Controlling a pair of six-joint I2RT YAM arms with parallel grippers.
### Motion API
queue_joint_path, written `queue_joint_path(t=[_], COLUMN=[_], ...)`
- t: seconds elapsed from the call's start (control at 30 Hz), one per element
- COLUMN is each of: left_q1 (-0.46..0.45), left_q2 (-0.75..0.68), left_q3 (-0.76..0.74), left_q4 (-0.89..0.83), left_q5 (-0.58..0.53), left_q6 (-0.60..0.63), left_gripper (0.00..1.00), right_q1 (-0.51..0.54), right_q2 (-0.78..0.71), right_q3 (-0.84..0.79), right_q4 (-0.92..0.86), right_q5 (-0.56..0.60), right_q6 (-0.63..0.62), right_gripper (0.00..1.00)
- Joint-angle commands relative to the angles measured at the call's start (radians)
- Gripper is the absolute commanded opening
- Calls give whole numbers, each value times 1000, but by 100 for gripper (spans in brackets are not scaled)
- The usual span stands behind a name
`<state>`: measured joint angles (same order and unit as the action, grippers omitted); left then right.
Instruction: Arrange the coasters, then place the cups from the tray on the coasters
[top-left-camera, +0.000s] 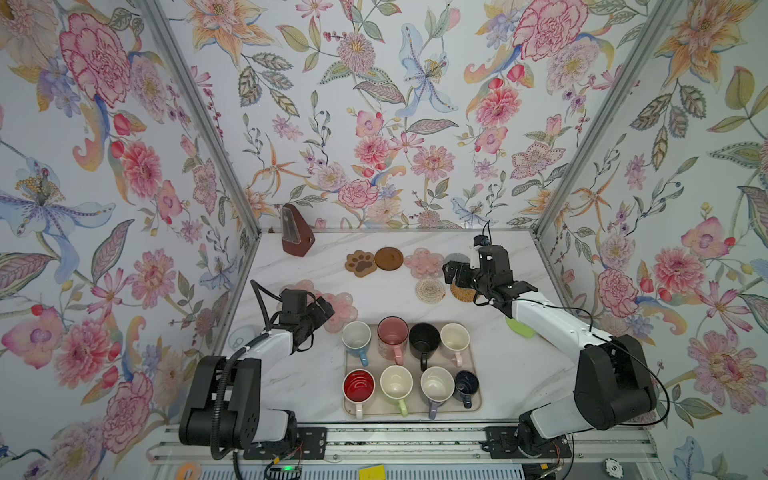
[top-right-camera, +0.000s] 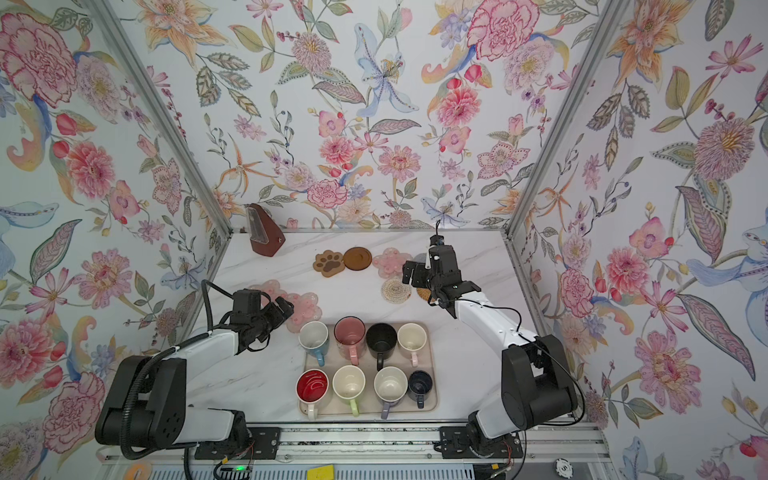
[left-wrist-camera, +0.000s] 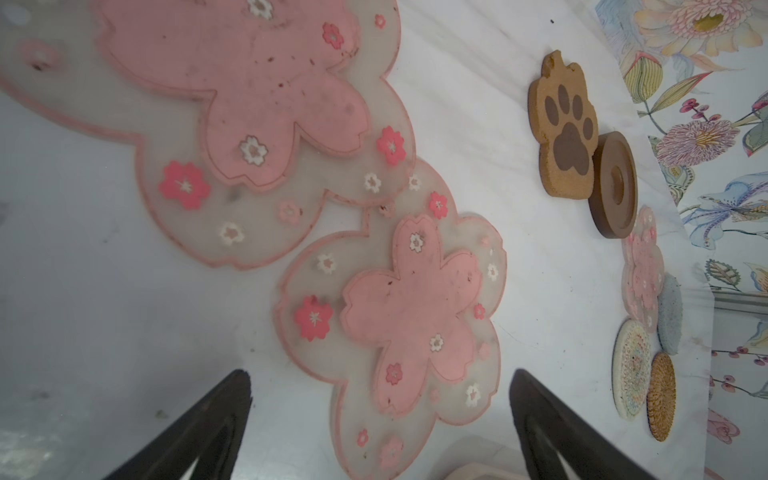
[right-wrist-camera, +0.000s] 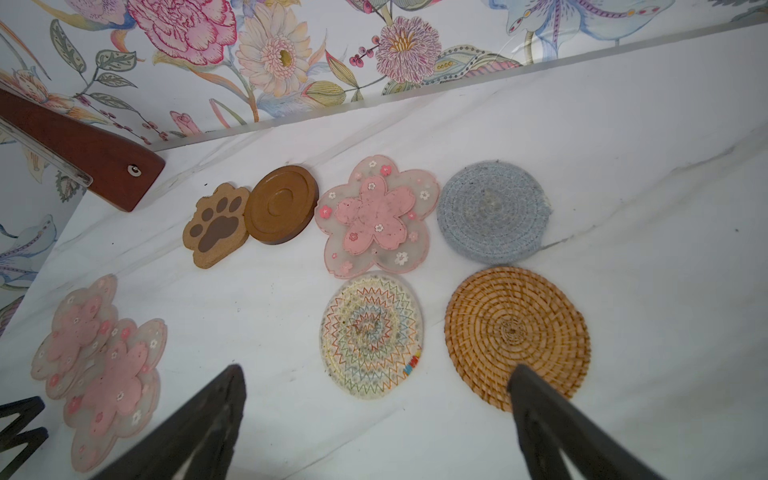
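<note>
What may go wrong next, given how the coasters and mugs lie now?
The two pink translucent flower coasters by the open left gripper overlap; lifting one may drag the other. The brown paw-shaped coaster touches the dark brown disc coaster, so two handled mugs set there may collide.

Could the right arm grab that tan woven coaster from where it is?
Likely yes: the right gripper stands open close over the tan woven coaster, which lies flat with nothing on it or in between.

Eight cups on tray, coasters scattered behind
</note>
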<state>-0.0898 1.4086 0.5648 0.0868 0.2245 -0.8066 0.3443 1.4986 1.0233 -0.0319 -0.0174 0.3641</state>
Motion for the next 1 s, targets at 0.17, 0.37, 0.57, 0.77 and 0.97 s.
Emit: queue_joint_path(t=[0.17, 0.37, 0.57, 0.77, 0.97], left_q1=[7, 8, 6, -1, -23], left_q2=[54, 86, 113, 126, 145], left_q3=[35, 40, 55, 58, 77], left_q4=[27, 39, 43, 75, 111], left_q5=[42, 58, 90, 105, 123], left_q6=[-30, -34, -35, -56, -77], left_gripper=[99, 99, 99, 99, 99], right_q1=[-10, -10, -12, -14, -14], right_q2=[-33, -34, -31, -24, -23], right_q3=[-20, -23, -16, -4, -5], right_q4=[-2, -2, -4, -4, -5], right_q5=[19, 20, 28, 22, 19], right_q6=[-8, -7, -11, -13, -15], right_gripper=[99, 99, 99, 99, 99])
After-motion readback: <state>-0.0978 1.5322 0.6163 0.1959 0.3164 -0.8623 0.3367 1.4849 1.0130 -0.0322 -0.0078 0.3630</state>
